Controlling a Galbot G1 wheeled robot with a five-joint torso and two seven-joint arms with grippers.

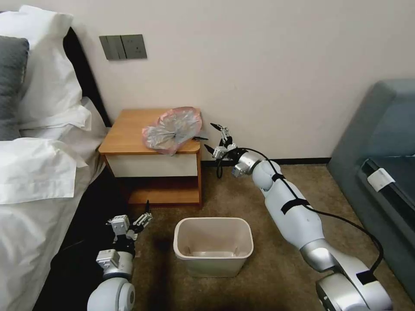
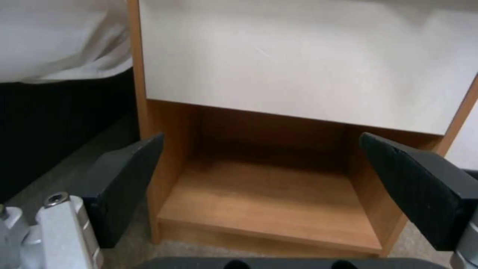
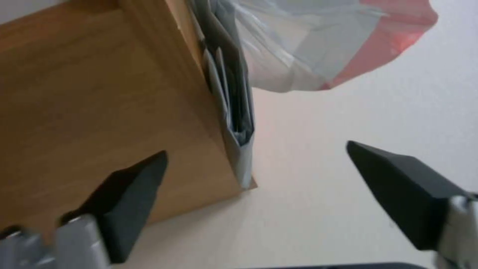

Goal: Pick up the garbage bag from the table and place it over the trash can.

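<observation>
Overhanging the table edge, garbage bag underside visible from right wrist, right gripper wide open, empty, left gripper likewise.

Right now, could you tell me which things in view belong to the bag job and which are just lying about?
Job:
garbage bag, lying on the table
trash can, on the carpet
right claw, open beside the bag
left claw, open, low by the table

Lying about:
pillows
wall switches
sofa
</observation>
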